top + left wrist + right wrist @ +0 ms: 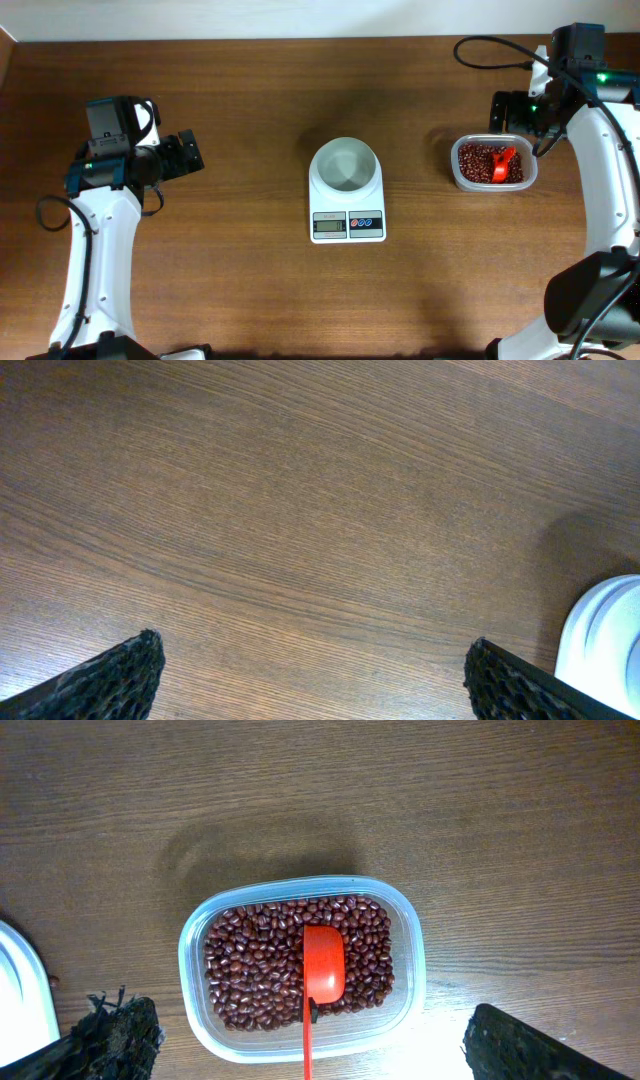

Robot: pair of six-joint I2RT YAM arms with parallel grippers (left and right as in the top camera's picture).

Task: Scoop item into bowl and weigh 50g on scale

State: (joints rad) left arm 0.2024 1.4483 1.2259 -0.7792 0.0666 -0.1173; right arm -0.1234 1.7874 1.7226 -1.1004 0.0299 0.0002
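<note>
The white bowl [345, 144] stands empty on the white scale [348, 226] at the table's middle. The reddish-brown beans [478, 160] fill a clear plastic container [458, 178] to the right, with an orange-red scoop [503, 165] lying on them. In the right wrist view the beans [250, 970] and scoop [323, 960] sit just ahead of my right gripper [310, 1055], which is open and empty above the container's near edge. It also shows in the overhead view [508, 112]. My left gripper [190, 154] is open and empty over bare wood at the far left [315, 680].
The scale's white edge shows at the right of the left wrist view [605, 650] and at the left of the right wrist view [20, 1000]. A black cable [490, 45] loops at the back right. Wooden tabletop [240, 250] lies around everything.
</note>
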